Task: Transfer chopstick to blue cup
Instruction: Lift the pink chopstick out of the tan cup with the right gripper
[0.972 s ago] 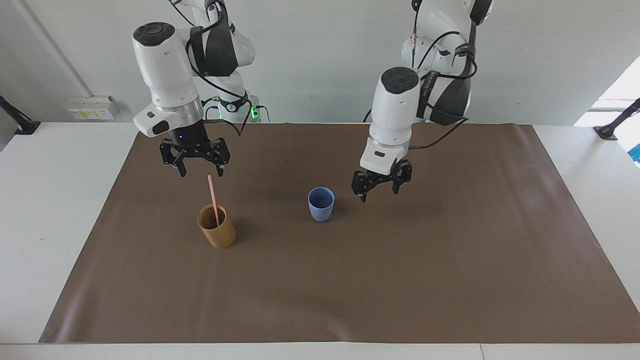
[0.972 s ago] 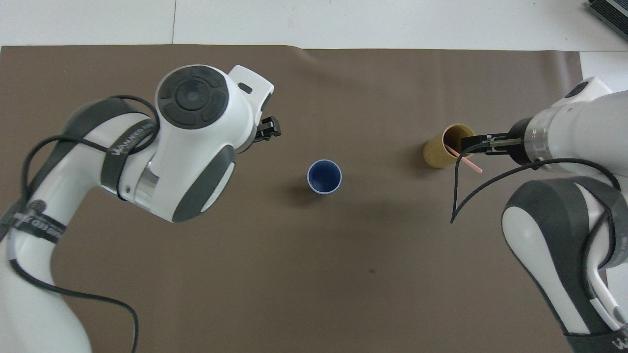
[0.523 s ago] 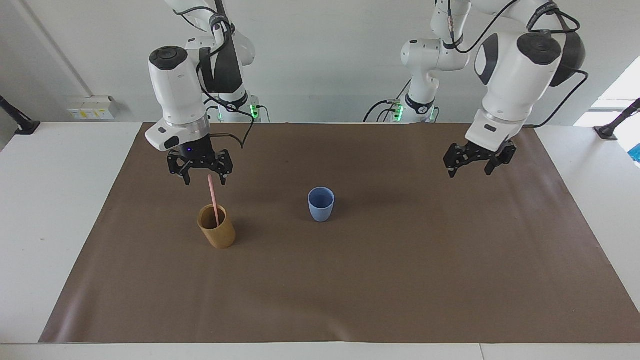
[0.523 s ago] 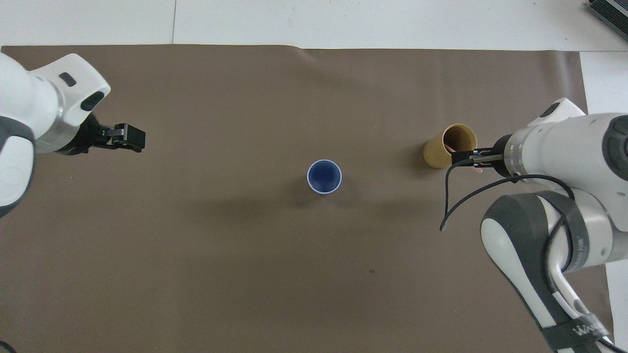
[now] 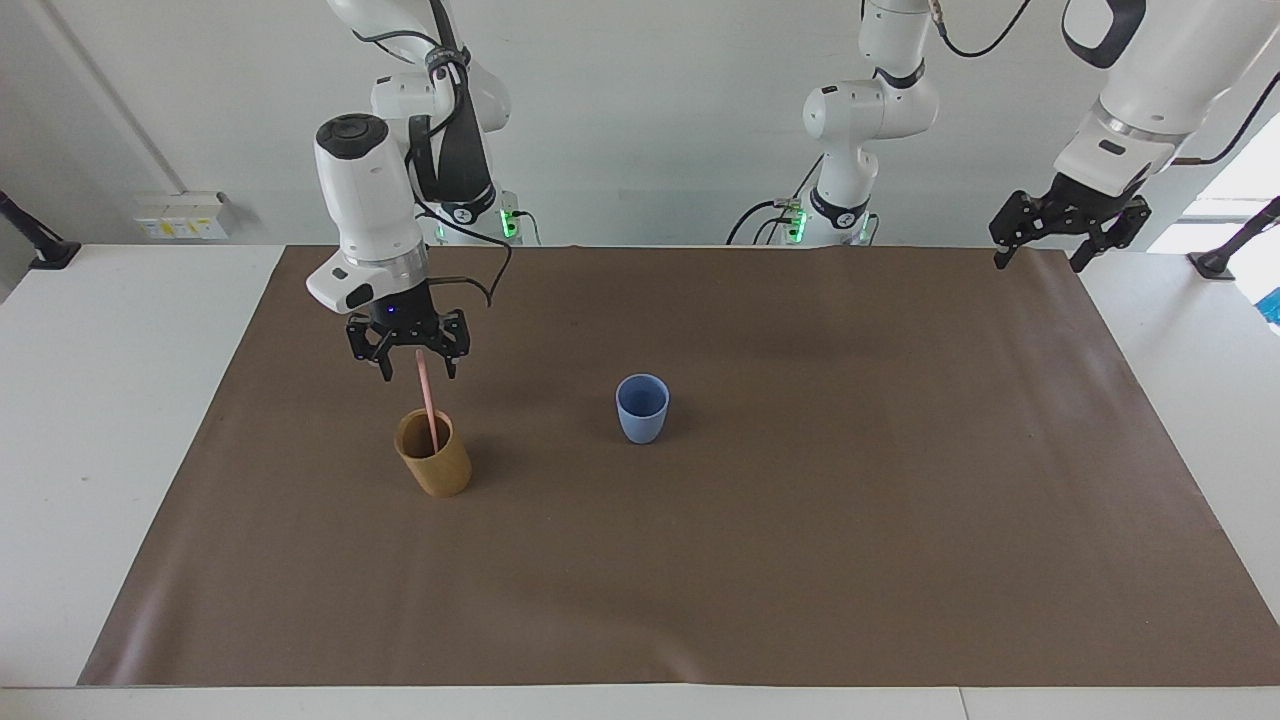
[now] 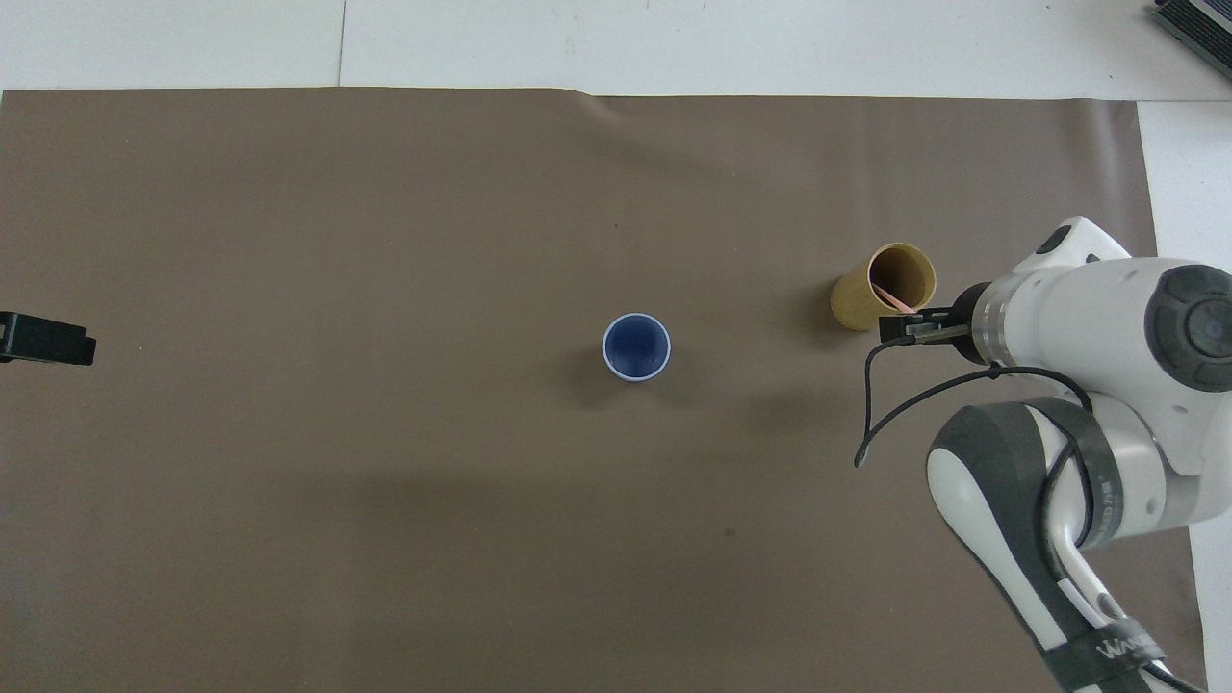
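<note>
The chopstick [image 5: 427, 398] stands tilted in the tan cup [image 5: 433, 464], its lower end inside the cup and its upper end leaning up toward the robots. The tan cup sits on the brown mat [image 5: 800, 560] toward the right arm's end of the table. In the overhead view only a short pink stretch of the stick shows inside the cup's mouth.

The right gripper [image 5: 414, 366] hangs straight over the tan cup, fingers pointing down, and the top of the chopstick rises into the space between the two fingers. The fingers stand partly apart on either side of the stick (whether either one actually touches it cannot be told from these views). The stick's weight rests in the cup.

The blue cup [image 5: 642, 407] stands upright near the middle of the mat, well apart from the tan cup, with its dark inside showing from above.

The left gripper [image 5: 1067, 222] is raised high over the left arm's end of the table, about midway between front and back. Its fingers are spread wide with nothing between them, and that arm is moving away from the middle of the mat.
</note>
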